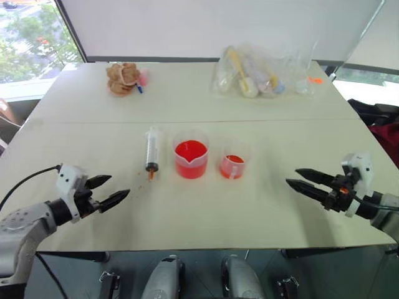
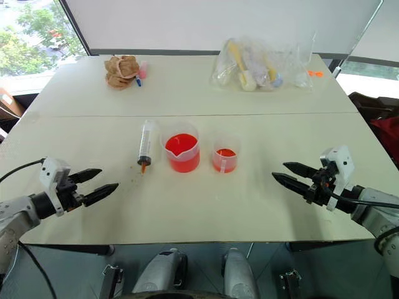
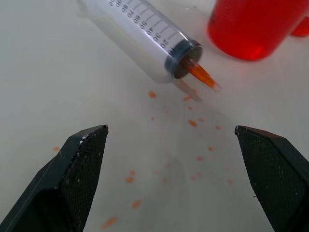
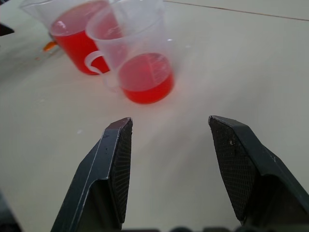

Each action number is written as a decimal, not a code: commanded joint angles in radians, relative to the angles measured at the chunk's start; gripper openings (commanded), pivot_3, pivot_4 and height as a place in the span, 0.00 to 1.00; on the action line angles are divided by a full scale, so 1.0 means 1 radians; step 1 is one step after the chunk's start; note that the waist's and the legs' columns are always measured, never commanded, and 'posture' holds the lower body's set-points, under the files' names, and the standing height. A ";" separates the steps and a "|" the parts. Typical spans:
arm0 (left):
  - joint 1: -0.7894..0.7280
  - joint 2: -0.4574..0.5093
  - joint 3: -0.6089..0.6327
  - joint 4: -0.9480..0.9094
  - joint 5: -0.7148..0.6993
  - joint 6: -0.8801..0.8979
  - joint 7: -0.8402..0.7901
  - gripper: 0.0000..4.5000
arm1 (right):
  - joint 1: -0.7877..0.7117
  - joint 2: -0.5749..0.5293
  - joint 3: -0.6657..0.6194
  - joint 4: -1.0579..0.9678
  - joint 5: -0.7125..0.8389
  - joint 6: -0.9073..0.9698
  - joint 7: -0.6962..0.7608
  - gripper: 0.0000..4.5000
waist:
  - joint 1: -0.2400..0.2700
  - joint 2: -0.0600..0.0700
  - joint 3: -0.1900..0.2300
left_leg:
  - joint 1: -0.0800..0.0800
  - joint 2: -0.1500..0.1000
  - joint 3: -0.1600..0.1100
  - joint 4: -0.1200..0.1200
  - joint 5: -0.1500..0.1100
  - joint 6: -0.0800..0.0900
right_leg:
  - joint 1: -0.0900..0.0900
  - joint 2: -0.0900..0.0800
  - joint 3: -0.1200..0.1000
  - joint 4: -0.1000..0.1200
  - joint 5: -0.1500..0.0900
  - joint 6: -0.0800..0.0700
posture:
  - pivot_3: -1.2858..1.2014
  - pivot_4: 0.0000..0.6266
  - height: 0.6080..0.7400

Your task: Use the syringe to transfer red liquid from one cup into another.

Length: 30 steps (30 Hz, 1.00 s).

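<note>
mostly the frame is taken up by a pale cream table, with a faint seam running across it just above the middle of the head views. behind it, along the top of the frame, stands a white wall panel over a dark sill, and a window with green trees fills the upper left corner.

near the middle of the frame lies the syringe, flat on the table, its orange tip pointing toward the lower edge. small orange droplets speckle the surface around that tip. just right of it stands the larger beaker, roughly half full of red liquid, and just right of that, apart from it, the smaller handled cup with a shallower red layer.

at the upper left of the table sits a crumpled brown object with something pink beside it. at the upper right lies a clear plastic bag of mixed items.

the left gripper hangs at the lower left, fingers spread wide and empty, aimed toward the syringe but well apart from it. the right gripper hangs at the lower right, fingers parted and empty, facing the handled cup from well apart.
</note>
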 commanded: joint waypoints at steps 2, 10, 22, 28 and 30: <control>-0.028 0.017 0.024 -0.018 -0.026 0.011 -0.008 0.98 | -0.025 -0.002 0.003 -0.040 0.009 -0.001 -0.008 0.58 | -0.002 0.000 0.000 | 0.000 0.000 0.000 0.000 0.000 0.000 | 0.000 0.000 0.000 0.000 0.000 0.000 | 0.52 0.24 1.00; -0.038 0.018 0.021 -0.022 -0.022 0.008 -0.002 0.98 | -0.026 0.000 0.009 -0.050 0.006 0.004 -0.016 0.58 | -0.003 0.000 0.000 | 0.000 0.000 0.001 -0.001 0.000 0.000 | -0.001 0.000 0.000 0.000 0.001 0.002 | 0.52 0.24 1.00; -0.086 0.046 -0.012 -0.020 0.023 0.044 0.044 0.98 | -0.040 -0.010 0.007 -0.043 -0.002 0.013 -0.018 0.58 | -0.003 0.000 0.000 | 0.000 0.000 0.001 -0.001 0.000 0.000 | -0.001 0.000 0.000 0.000 0.001 0.001 | 0.52 0.24 1.00; -0.373 0.214 -0.142 -0.021 -0.067 0.502 0.101 0.98 | -0.141 -0.118 -0.006 -0.036 -0.026 0.009 0.025 0.58 | -0.003 -0.001 0.001 | -0.001 -0.001 0.000 0.000 0.000 0.000 | -0.001 0.003 -0.001 0.000 0.002 0.004 | 0.52 0.24 1.00; -0.548 0.240 -0.198 0.023 -0.085 0.620 0.114 0.98 | -0.228 -0.172 -0.014 -0.039 -0.011 0.019 0.027 0.58 | -0.006 0.000 0.002 | -0.001 -0.001 0.000 0.001 0.000 0.001 | -0.001 0.005 -0.001 0.001 0.002 0.004 | 0.52 0.24 1.00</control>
